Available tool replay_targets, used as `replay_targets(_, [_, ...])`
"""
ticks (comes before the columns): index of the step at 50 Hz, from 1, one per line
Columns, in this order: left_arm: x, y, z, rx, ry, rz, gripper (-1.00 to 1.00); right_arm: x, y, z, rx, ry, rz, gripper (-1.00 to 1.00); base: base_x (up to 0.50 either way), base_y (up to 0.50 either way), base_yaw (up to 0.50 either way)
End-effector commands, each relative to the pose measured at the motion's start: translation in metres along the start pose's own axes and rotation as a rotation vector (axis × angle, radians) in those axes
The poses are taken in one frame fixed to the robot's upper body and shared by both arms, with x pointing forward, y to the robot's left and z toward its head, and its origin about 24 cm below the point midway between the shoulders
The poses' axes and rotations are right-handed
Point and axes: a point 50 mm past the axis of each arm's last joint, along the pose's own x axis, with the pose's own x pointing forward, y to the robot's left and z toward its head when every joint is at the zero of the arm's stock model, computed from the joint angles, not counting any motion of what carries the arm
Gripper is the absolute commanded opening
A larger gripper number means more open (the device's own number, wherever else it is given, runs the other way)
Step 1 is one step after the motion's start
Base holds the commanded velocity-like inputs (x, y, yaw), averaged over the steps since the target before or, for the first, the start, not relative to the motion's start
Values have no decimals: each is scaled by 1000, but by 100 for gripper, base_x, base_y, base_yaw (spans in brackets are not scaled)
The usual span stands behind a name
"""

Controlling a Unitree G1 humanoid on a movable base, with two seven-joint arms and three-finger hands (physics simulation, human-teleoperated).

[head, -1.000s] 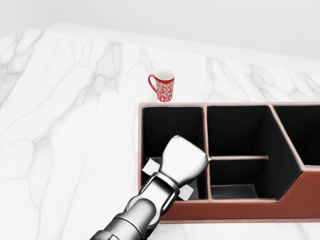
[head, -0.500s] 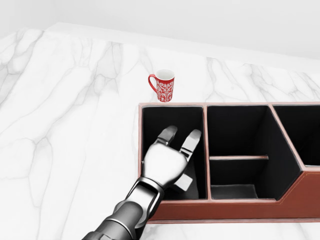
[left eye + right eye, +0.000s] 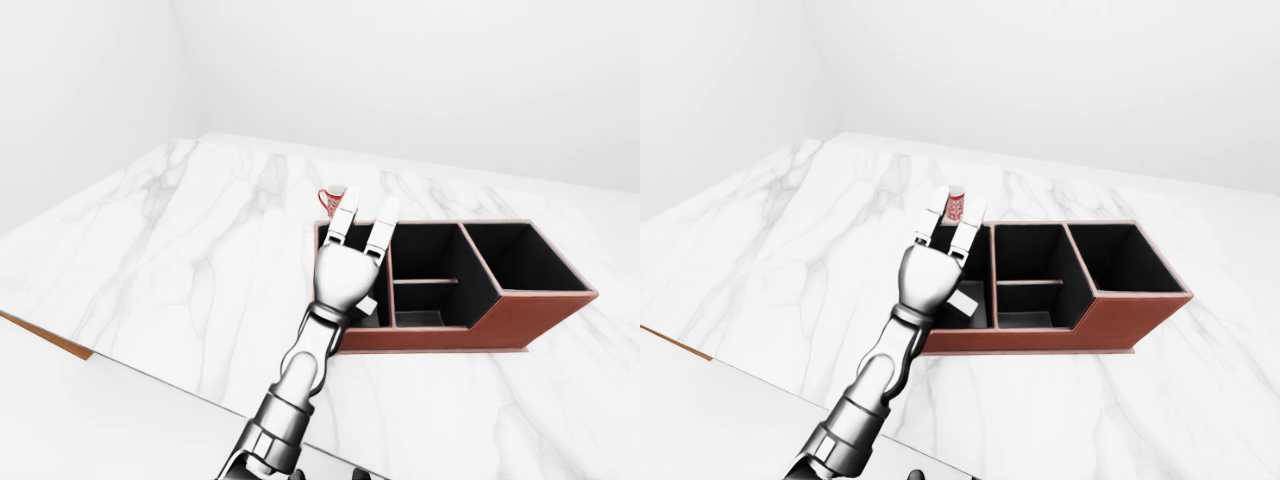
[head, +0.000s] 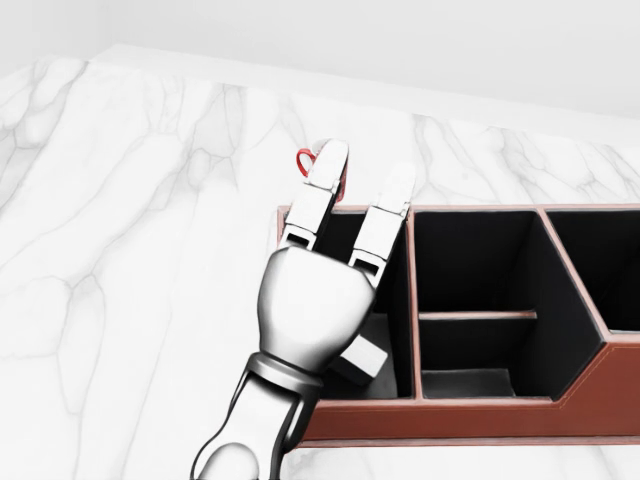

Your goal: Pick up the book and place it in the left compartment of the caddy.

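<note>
Head view: left hand raised over the caddy's left compartment, fingers spread and empty.

Head view showed the left hand (image 4: 312,305) above the left compartment (image 4: 385,245) of the caddy (image 4: 600,395), its fingers (image 4: 383,225) straight, released and pointing toward 12 o'clock, gripping nothing. A pale block at about 5 o'clock from the palm lay low inside that compartment; it was probably the book (image 4: 362,357), though the hand covered most of it. By that reading the book already sat where the task wanted it, and the fingers were opened to let it rest. A red mug (image 3: 327,199) stood on the marble bench (image 4: 130,230) at 12 o'clock from the caddy, partly hidden by a fingertip. The right hand was not in any view.
</note>
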Motion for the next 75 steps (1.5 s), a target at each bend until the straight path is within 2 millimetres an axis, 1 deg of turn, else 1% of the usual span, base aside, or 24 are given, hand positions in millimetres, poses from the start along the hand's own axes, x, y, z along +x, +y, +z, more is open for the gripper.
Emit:
replay_targets(1, [-3, 66, 7, 9, -3, 205, 100, -1, 0, 0, -2, 3, -1, 100, 0, 0, 0])
replay_targets(3, [-1, 78, 7, -5, 2, 234, 100, -1, 0, -1, -3, 3, -1, 100, 0, 0, 0])
replay_targets(9, [2, 97, 3, 1, 41, 288, 100, -2, -1, -2, -2, 5, -5, 100, 0, 0, 0])
replay_targets(17, [2, 111, 2, -23, 65, 353, 100, -2, 0, -1, -1, 3, -3, 100, 0, 0, 0])
replay_targets(18, [3, 113, -3, 52, 138, 381, 100, -1, 0, -1, -1, 3, -3, 100, 0, 0, 0])
replay_targets(19, [4, 112, -4, 84, 131, 373, 100, -1, 0, -1, 0, 3, -2, 100, 0, 0, 0])
replay_targets(20, [4, 112, -2, 47, 90, 378, 100, -1, 0, -1, -1, 2, -1, 100, 0, 0, 0])
replay_targets(25, [3, 120, -5, -17, 112, 422, 100, -1, 0, 0, 0, 0, 0, 100, 0, 0, 0])
replay_targets(26, [3, 120, -7, -71, 123, 439, 100, -1, 1, 0, 0, -1, 1, 100, 0, 0, 0])
replay_targets(29, [2, 123, -8, -100, 132, 448, 100, -2, 0, -1, -1, 2, 1, 100, 0, 0, 0])
replay_targets(30, [2, 126, -10, -162, 145, 467, 100, -2, 0, -1, -1, 2, 2, 100, 0, 0, 0])
replay_targets(33, [2, 128, -12, -209, 153, 476, 100, -2, 0, -1, -1, 2, 0, 100, 0, 0, 0])
replay_targets(37, [3, 125, -16, -453, 182, 501, 100, -2, 0, -1, -1, 2, 0, 100, 0, 0, 0])
replay_targets(41, [4, 129, -16, -519, 183, 522, 100, -2, 0, -2, 0, 3, -1, 100, 0, 0, 0])
replay_targets(43, [7, 128, -17, -608, 185, 517, 100, -2, 0, -2, 0, 3, -1, 100, 0, 0, 0])
replay_targets(48, [13, 128, -20, -726, 198, 517, 100, -2, 0, -1, 0, 2, 0, 100, 0, 0, 0])
replay_targets(54, [20, 135, -26, -946, 226, 531, 100, -3, 0, -2, 0, 2, -1, 100, 0, 0, 0])
replay_targets(57, [19, 151, -29, -1000, 219, 615, 100, -2, 0, -1, 0, 3, -3, 100, 0, 0, 0])
replay_targets(60, [21, 156, -31, -1125, 225, 630, 100, -2, 0, -1, 0, 2, -2, 100, 0, 0, 0])
replay_targets(61, [21, 157, -31, -1127, 220, 633, 100, -2, 0, -1, 0, 2, -2, 100, 0, 0, 0])
replay_targets(62, [23, 157, -33, -1203, 221, 636, 100, -2, 0, -1, 0, 2, -2, 100, 0, 0, 0])
replay_targets(69, [24, 160, -35, -1320, 211, 663, 100, -2, 0, -1, 0, 3, -4, 100, 0, 0, 0])
replay_targets(71, [25, 167, -34, -1367, 182, 691, 100, -2, 0, -1, -1, 4, -4, 100, 0, 0, 0])
replay_targets(75, [25, 172, -34, -1373, 155, 701, 100, -2, 0, -1, -1, 3, -5, 100, 0, 0, 0])
